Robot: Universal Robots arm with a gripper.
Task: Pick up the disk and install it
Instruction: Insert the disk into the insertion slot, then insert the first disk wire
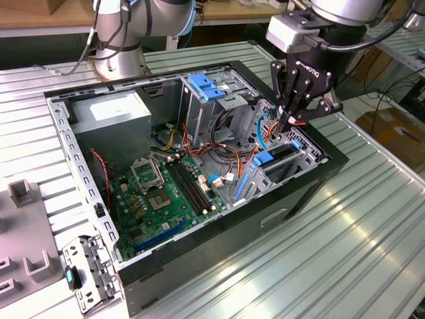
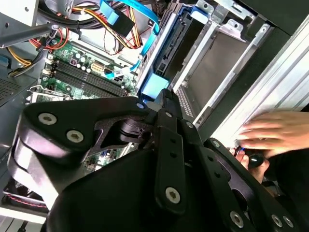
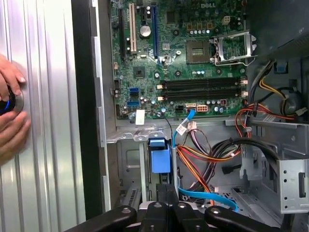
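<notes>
**Gripper (image 1: 287,121) pointed down over the drive cage (image 1: 307,151)**
The arm held the gripper upright above the case corner, fingers closed together. The disk (image 1: 275,155) stood on edge in the cage slot, just below the fingertips; contact could not be determined.

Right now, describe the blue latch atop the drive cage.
In the exterior view, find the open black computer case, then the tall silver metal cage inside. The flat blue plastic latch crowns it, higher than the blue tab near the black hand.
</notes>
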